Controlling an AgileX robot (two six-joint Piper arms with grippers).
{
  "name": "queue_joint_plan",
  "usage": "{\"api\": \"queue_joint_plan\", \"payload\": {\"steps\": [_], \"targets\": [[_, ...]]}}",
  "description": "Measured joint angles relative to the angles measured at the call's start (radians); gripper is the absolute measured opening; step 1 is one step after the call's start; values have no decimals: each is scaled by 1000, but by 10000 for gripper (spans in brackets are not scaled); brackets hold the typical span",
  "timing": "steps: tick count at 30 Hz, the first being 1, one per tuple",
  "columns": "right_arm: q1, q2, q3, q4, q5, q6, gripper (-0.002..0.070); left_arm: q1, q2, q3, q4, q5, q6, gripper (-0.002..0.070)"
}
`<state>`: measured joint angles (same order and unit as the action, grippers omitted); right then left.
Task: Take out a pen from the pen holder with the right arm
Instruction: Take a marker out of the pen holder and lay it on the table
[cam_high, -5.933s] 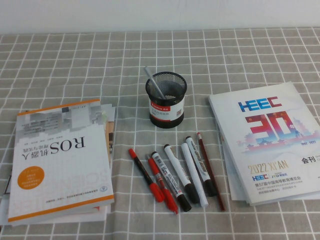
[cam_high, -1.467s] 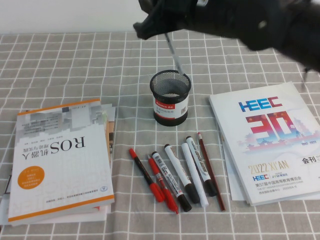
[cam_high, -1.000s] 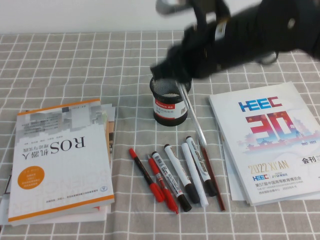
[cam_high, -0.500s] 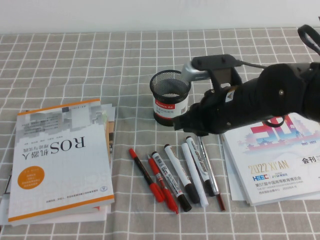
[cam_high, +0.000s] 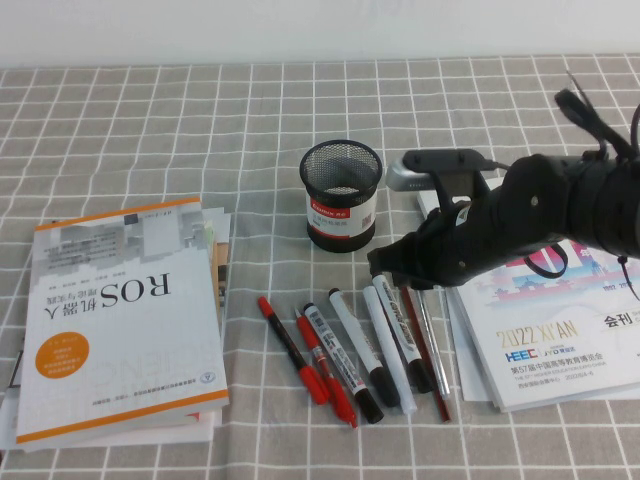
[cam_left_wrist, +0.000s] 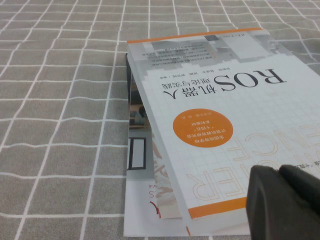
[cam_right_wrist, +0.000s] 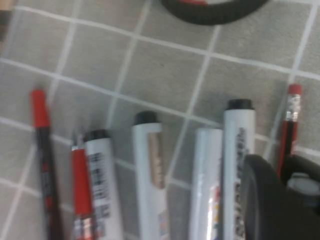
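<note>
The black mesh pen holder (cam_high: 341, 195) stands upright mid-table and looks empty from here. My right gripper (cam_high: 408, 275) is low over the cloth just in front and to the right of it, shut on the top end of a slim silver pen (cam_high: 433, 345). The pen slants down alongside the red pencil (cam_high: 424, 345), at the right end of the row of markers. In the right wrist view the gripper (cam_right_wrist: 284, 175) shows the silver pen's end (cam_right_wrist: 302, 184) between its fingers. My left gripper (cam_left_wrist: 285, 200) is shut and empty in front of the ROS book (cam_left_wrist: 225, 115).
Red pens (cam_high: 300, 355) and black-and-white markers (cam_high: 360, 350) lie side by side in front of the holder. A HEEC booklet stack (cam_high: 545, 350) lies under my right arm, and the ROS book stack (cam_high: 120, 310) lies at the left. A grey checked cloth covers the table.
The right arm lifted the silver pen out of the holder and swung it down. In the last half second it moved right and lower, bringing the pen beside the red pencil.
</note>
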<state>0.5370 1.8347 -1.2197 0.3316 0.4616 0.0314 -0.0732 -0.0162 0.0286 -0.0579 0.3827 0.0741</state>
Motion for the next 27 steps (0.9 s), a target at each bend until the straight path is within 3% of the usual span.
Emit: {"api": "queue_joint_plan", "payload": {"steps": [16, 23, 27], "targets": [[-20, 61, 0, 8, -32, 2, 36, 0, 0, 0, 0, 0, 0, -3], [-20, 61, 0, 19, -40, 20, 231, 0, 0, 0, 0, 0, 0, -3], [-20, 61, 0, 19, -40, 25, 277, 0, 0, 0, 0, 0, 0, -3]]}}
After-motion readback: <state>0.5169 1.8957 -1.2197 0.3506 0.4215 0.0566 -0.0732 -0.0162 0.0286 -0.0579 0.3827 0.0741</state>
